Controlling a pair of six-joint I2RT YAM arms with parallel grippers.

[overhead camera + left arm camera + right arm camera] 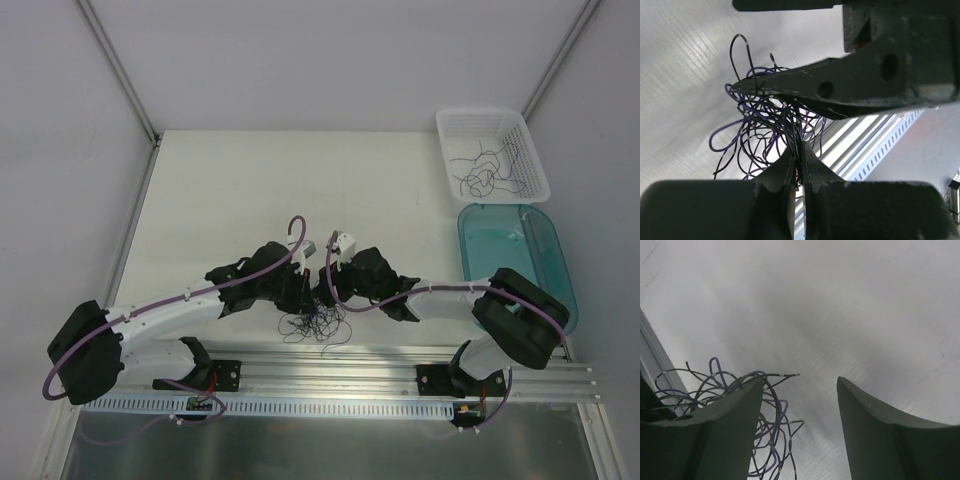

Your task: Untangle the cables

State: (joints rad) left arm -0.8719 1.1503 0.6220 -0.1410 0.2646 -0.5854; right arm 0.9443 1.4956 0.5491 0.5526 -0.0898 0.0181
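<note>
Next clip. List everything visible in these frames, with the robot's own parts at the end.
cable wad: one, thin purple and black strands, near edge of the table, between the two grippers
loose strands: several, dark, inside the basket
basket: one, white, far right of the table
tub: one, translucent teal, on the near side of the basket
table: one, white
rail: one, aluminium, along the near edge, carrying the arm bases
left gripper: one, black, fingers shut on strands of the wad
right gripper: one, black, fingers open, one beside the wad
</note>
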